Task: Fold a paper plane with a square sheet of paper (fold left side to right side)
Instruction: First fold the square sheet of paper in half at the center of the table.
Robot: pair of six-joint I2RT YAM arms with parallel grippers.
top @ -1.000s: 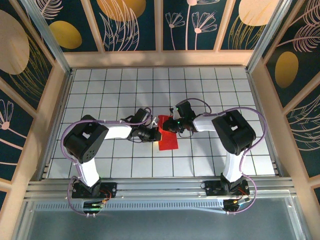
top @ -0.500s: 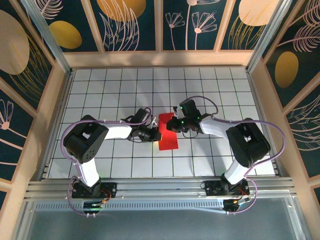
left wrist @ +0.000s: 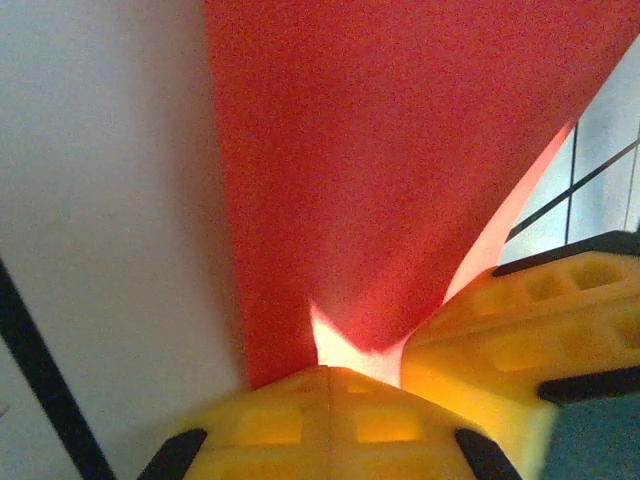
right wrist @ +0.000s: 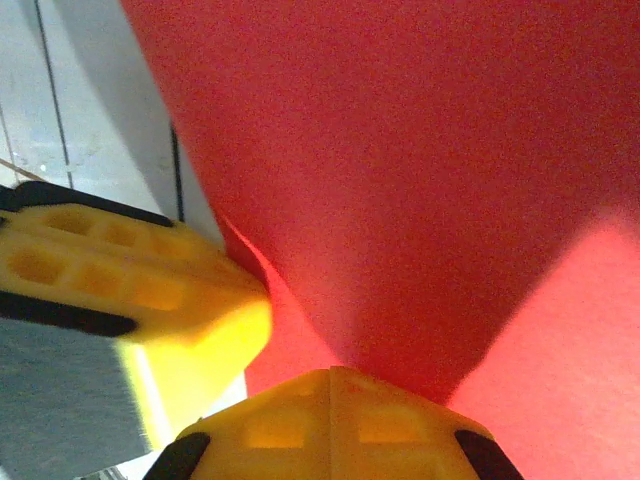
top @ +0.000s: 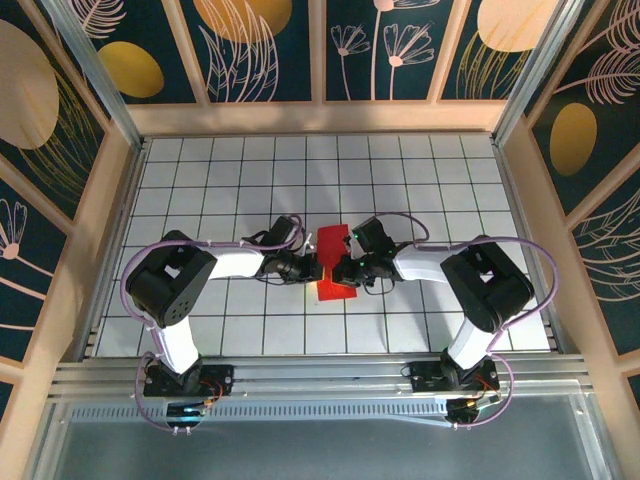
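- Two hands meet mid-worktop over the red paper [top: 333, 250], which shows as a tall strip on the grid, right between them in the top view.
- Left hand [top: 317, 270] comes in from the left side. On its own camera its yellow fingers [left wrist: 300, 420] are pressed together, with the paper's edge pinched at their tips.
- Right hand [top: 343, 272] comes in from the right. Its fingers [right wrist: 330, 420] are also pressed together and are nipping the paper's edge.
- The two hands are just beside each other: each wrist camera catches the other's yellow fingertips close alongside its own.
- Up close the paper is plain bright red, rising away from both pinches, with a paler, lit flap near the tips.
- The worktop [top: 200, 180] is white, ruled into squares by thin dark lines.
- The booth walls [top: 270, 50] are dark blue panels in pale wooden frames, painted with gold discs and line-drawn leaves and flowers.
- Silver metal rails [top: 320, 375] run across the near edge, where both arm bases are bolted.
- Purple cables [top: 135, 265] loop along each arm.
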